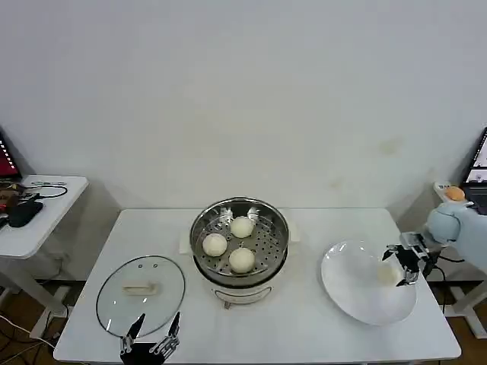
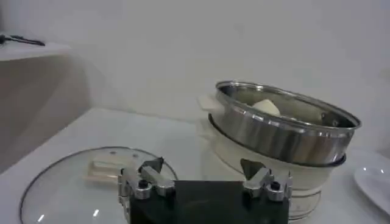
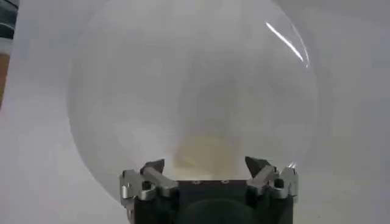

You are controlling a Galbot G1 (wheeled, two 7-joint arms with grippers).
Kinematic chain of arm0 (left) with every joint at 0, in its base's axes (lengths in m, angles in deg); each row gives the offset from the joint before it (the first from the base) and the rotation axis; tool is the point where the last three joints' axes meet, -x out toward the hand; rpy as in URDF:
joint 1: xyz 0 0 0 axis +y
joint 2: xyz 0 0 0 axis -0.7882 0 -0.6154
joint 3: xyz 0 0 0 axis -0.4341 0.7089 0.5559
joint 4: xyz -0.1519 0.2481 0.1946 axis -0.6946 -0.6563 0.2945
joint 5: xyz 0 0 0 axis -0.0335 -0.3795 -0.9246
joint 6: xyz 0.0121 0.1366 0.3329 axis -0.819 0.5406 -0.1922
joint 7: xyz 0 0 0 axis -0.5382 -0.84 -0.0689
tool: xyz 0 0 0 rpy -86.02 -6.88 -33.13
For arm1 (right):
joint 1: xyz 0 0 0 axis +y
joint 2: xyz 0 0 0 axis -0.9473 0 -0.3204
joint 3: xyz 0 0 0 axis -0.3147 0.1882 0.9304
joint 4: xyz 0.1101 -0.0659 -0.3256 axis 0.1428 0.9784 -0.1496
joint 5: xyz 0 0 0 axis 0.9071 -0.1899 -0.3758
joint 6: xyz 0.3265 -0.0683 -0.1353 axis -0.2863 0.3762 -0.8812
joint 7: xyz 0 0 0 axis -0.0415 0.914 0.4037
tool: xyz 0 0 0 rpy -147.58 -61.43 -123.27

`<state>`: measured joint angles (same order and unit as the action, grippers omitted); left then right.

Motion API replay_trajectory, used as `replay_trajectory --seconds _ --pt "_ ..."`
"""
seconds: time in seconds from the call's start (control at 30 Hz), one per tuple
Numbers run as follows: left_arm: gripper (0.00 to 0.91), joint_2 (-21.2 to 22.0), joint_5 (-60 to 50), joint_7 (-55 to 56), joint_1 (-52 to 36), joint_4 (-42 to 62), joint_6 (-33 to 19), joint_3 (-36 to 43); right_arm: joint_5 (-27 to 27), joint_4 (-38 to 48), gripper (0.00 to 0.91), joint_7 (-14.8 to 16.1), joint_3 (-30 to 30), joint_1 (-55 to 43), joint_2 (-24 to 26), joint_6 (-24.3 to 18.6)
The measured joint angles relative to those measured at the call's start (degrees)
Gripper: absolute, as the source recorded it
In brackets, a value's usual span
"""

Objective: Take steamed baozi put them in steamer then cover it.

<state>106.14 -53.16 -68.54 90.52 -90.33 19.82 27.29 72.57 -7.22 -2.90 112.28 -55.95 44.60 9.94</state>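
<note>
- The right gripper point(image 1: 399, 268) hangs over the white plate point(image 1: 358, 300) at the table's right side, fingers spread, with the last bun point(image 1: 388, 272) lying between them; it has not closed on it.
- In the right wrist view the bun point(image 3: 204, 155) is a pale blur just ahead of the open fingers point(image 3: 152, 167), resting on the plate point(image 3: 122, 91).
- Three buns point(image 1: 228, 245) already sit in the steamer point(image 1: 240, 237) at the table's centre, so one transfer and the covering remain, as I judge it.
- The left gripper point(image 1: 151, 338) waits at the near edge of the table, open, just beside the glass lid point(image 1: 141, 293), which lies flat to the steamer's left.
- Risk: the bun is soft and round; a pinch off its middle could squeeze it sideways and roll it across the smooth plate, or even off it.
- Risk: too firm a squeeze would dent it.
- Risk: the only free spot in the steamer is on its right side; a drop placed badly would land on another bun or the rim and later keep the lid from seating.
- Risk: the lid's handle point(image 1: 140, 289) is low and small; a shallow grasp could slip.
</note>
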Motion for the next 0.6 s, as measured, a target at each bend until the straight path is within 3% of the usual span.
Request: replay_trajectory --seconds 0.13,0.57,0.6 --pt "0.907 0.03 -0.01 -0.01 -0.04 0.04 0.01 0.10 -0.53 0.48 0.796 0.17 -0.58 0.70 -0.15 -0.07" --pt "0.907 0.16 0.00 0.15 0.18 -0.29 0.11 0.00 -1.24 1.22 0.786 0.11 -2.21 2.13 -0.25 -0.76" --pt "0.907 0.16 0.00 0.15 0.20 -0.36 0.12 0.00 -1.25 1.22 0.756 0.11 -2.24 2.17 -0.20 -0.80"
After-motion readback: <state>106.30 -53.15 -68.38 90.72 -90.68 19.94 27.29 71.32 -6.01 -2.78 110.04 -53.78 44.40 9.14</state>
